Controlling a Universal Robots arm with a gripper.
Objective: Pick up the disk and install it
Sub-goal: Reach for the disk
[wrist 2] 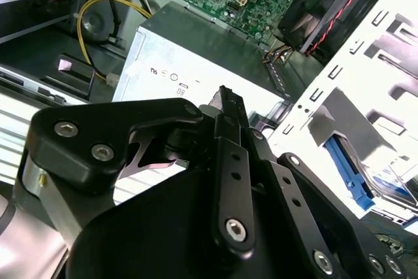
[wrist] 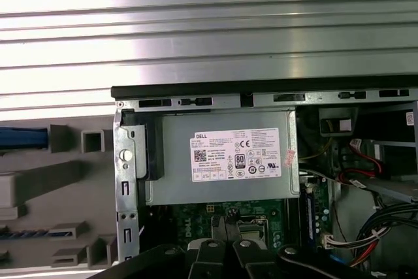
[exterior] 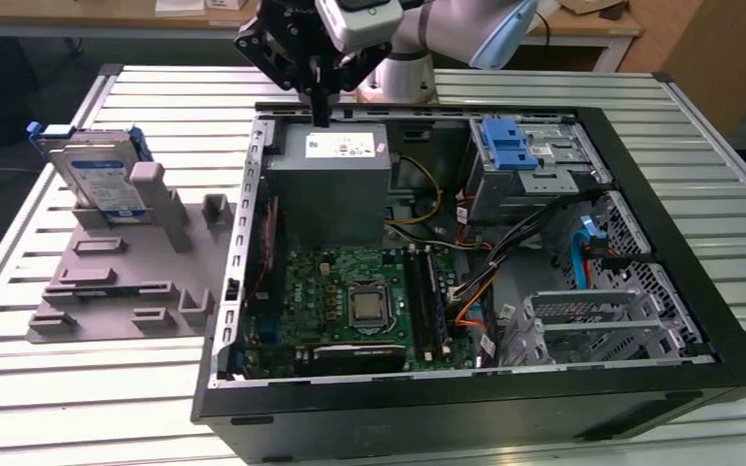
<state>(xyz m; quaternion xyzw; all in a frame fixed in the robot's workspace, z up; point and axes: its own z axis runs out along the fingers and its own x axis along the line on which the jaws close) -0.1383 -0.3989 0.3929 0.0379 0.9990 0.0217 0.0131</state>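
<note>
Gripper (wrist 2: 225, 99), closest to the lens in the second wrist view, has its fingers pressed together on nothing, poised over the one power supply (wrist 2: 196, 53). First wrist view: that single supply sits inside the one case (wrist: 196, 89), and I judge no pick begun. Exterior view: the one disk (exterior: 94, 173) stands upright in one grey fixture (exterior: 114, 291) at upper left, outside the case and well apart from the gripper, presumably racked so for easy grasping.
</note>
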